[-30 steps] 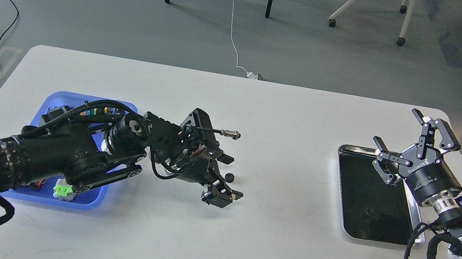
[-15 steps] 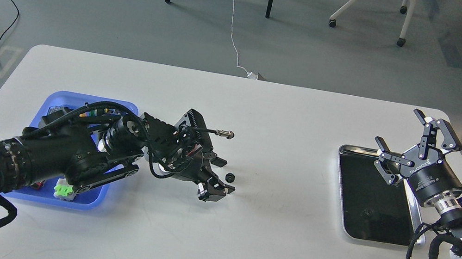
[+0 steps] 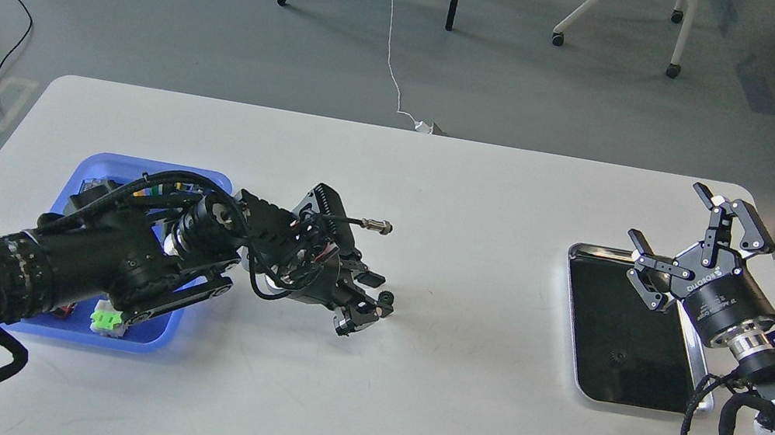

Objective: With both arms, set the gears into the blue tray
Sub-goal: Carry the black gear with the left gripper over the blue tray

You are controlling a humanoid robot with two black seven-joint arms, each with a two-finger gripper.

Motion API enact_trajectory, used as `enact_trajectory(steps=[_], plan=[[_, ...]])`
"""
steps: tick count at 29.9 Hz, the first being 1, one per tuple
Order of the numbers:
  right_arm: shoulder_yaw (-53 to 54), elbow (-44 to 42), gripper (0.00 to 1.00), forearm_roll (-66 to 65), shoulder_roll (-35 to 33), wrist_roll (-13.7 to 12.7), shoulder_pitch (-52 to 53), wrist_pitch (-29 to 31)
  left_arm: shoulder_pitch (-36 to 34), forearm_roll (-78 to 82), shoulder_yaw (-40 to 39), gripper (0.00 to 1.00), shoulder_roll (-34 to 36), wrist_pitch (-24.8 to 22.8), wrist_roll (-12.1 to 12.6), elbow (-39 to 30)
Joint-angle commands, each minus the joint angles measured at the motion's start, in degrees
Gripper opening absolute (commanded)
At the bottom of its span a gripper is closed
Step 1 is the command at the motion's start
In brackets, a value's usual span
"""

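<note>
One small black gear lies on the white table, right of the blue tray. My left gripper reaches out over the tray's right side and sits low at the gear. It is open, with its fingertips narrowly either side of the gear. The lower fingertip looks to be touching it. My right gripper hovers wide open above the far right corner of the black tray, holding nothing.
The blue tray holds coloured push-button switches, one green, mostly hidden under my left arm. A faint dark round speck lies in the black tray. A silver cable plug juts from my left wrist. Chairs stand beyond the table's right edge.
My left gripper drew back left and lowered to the gear, and its fingers narrowed around it. The gear has not moved. My right arm stayed almost still.
</note>
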Motion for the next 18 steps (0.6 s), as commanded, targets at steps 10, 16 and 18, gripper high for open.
enact_trajectory(steps=[10,16,18], plan=[[-0.01,-0.01,0.99,0.0,0.0,0.0,0.01,0.0,0.0,0.0,0.02,0.16,-0.29,0.29,-0.01,0.29],[-0.01,-0.01,0.99,0.0,0.0,0.0,0.01,0.0,-0.78,0.0,-0.33,0.16,-0.37,0.29,-0.01,-0.5],[-0.01,-0.01,0.99,0.0,0.0,0.0,0.01,0.0,-1.83,0.0,-0.51,0.17,0.24,0.29,-0.01,-1.37]])
